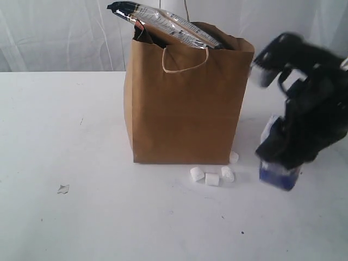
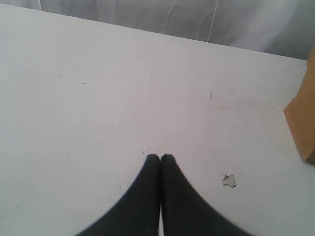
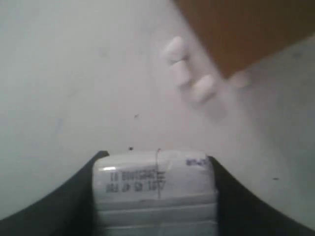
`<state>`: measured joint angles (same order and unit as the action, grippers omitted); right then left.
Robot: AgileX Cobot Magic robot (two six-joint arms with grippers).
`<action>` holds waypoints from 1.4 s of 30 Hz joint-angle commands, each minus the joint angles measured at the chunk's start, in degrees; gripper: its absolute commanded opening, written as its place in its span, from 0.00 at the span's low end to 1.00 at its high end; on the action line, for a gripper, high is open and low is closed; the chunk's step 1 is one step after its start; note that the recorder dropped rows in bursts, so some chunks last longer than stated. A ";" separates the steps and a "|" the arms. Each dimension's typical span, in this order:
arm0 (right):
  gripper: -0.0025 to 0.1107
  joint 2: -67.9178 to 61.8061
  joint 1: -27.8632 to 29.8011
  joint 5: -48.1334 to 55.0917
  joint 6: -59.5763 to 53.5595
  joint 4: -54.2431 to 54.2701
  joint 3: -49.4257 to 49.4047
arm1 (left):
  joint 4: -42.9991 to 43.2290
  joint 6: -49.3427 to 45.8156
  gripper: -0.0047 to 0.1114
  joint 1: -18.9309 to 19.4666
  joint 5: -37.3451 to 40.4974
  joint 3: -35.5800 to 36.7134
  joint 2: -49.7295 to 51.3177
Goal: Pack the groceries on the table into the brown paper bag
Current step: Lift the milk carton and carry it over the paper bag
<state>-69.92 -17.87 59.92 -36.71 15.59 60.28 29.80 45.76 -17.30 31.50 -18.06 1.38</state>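
Observation:
The brown paper bag [image 1: 185, 98] stands upright mid-table, and the long dark-topped packet [image 1: 163, 22] pokes out of its top. Several small white marshmallows [image 1: 212, 176] lie at its front right corner and show as marshmallows [image 3: 189, 73] in the right wrist view. My right gripper [image 1: 280, 163] is shut on the small white-blue carton [image 1: 278, 175], just right of the bag and well above the table; the carton [image 3: 155, 184] sits between both fingers. My left gripper [image 2: 160, 158] is shut and empty over bare table [image 2: 98, 98]. The other groceries are out of view.
A small torn scrap [image 1: 63, 188] lies on the table left of the bag; the same scrap [image 2: 229, 181] shows near my left fingertips. The bag's corner [image 2: 302, 123] is at the edge of the left wrist view. A white curtain hangs behind.

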 commanded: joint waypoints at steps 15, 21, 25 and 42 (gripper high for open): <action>0.02 -26.56 30.60 7.57 -14.53 62.84 40.34 | 0.28 0.58 0.04 0.05 -0.19 0.23 -0.25; 0.02 -31.84 30.22 10.04 -19.02 63.31 44.34 | 0.28 0.58 0.04 0.05 -0.19 0.23 -0.25; 0.02 -31.84 29.50 10.04 -23.26 63.41 44.34 | 0.28 0.58 0.04 0.05 -0.19 0.23 -0.25; 0.02 -33.13 20.06 10.04 -30.49 51.11 44.24 | 0.28 0.58 0.04 0.05 -0.19 0.23 -0.25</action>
<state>-103.49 2.15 70.28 -66.50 68.57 104.07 29.80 45.76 -17.30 31.50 -18.06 1.38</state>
